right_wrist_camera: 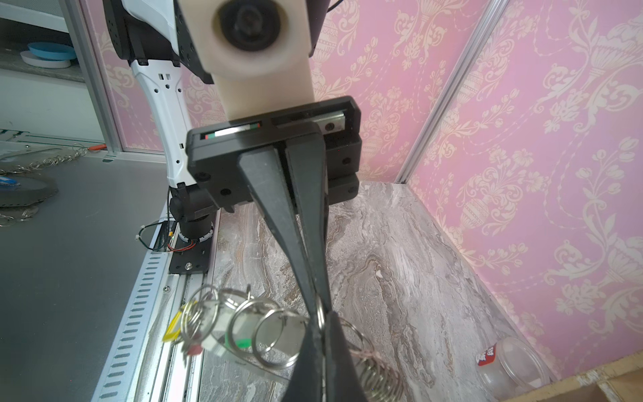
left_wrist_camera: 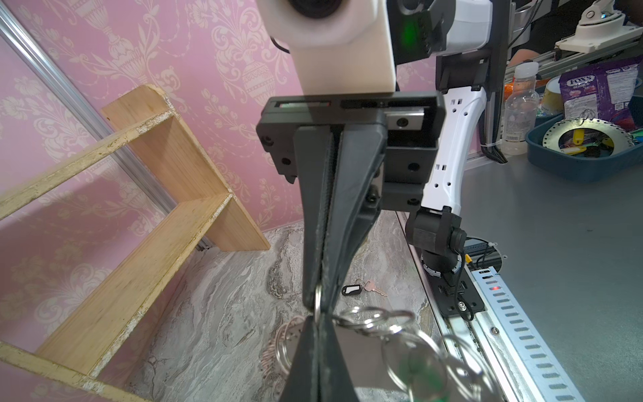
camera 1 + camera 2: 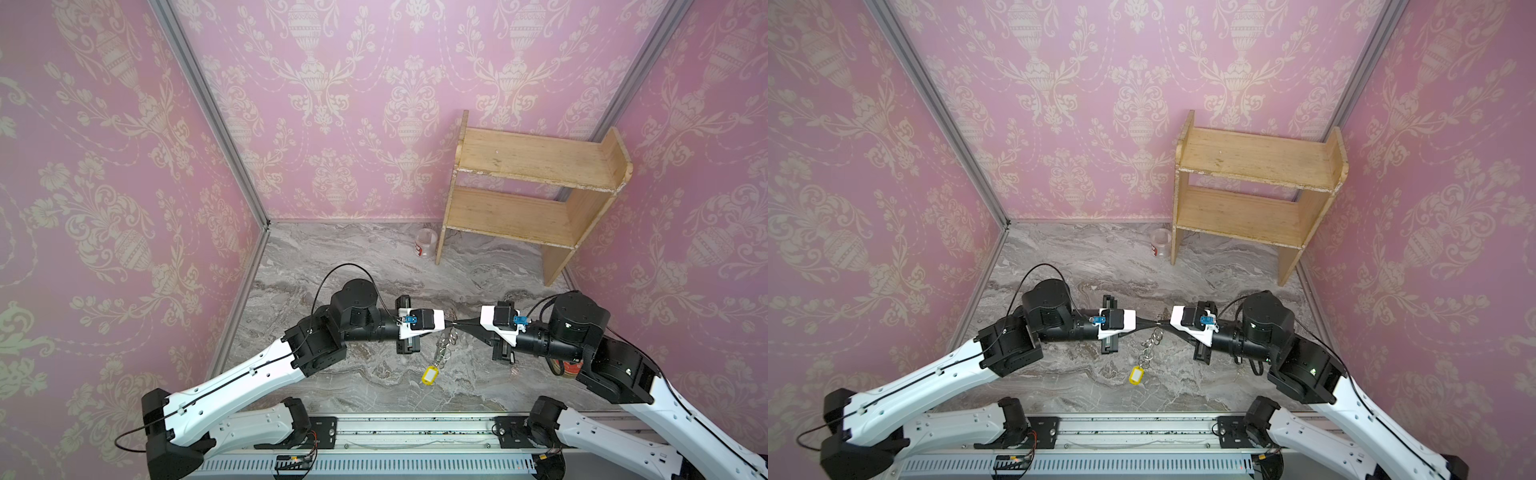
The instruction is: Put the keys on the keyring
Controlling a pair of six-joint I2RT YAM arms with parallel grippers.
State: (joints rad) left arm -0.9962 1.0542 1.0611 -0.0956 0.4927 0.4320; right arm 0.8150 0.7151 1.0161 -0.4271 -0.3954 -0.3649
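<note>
The left tool (image 3: 451,323) and the right tool (image 3: 462,323) meet tip to tip above the grey marble-patterned table (image 3: 374,266). Each has its black fingers pressed narrow on the same end ring of the silvery metal keyring (image 3: 446,345), a chain of linked split rings. In both top views the chain hangs from the point where the 2 tools meet and trails down toward the robot's base. It ends in a yellow plastic tag (image 3: 429,374) below and nearer the base than either tool; whether that tag rests on the table I cannot tell. In the left wrist view the pinched ring shows edge-on as a thin silver line between the tips of the right tool (image 2: 318,299), just above the left tool (image 2: 318,323). The remaining rings bunch beside the left tool's fingers. In the right wrist view the rings fan out to one side of the right tool (image 1: 322,323), carrying a green tag (image 1: 240,343) and a small red tag (image 1: 195,349), both blurred. A black oval fob (image 2: 350,289) joined to a small coppery key (image 2: 374,288) lies flat on the table beneath the right tool, apart from the chain. A round red-lidded tin (image 3: 569,368) shows partly under the right arm. A pale wooden 2-tier shelf (image 3: 532,187) stands well beyond the right tool, with a clear plastic jar (image 3: 426,243) just beside its foot.
</note>
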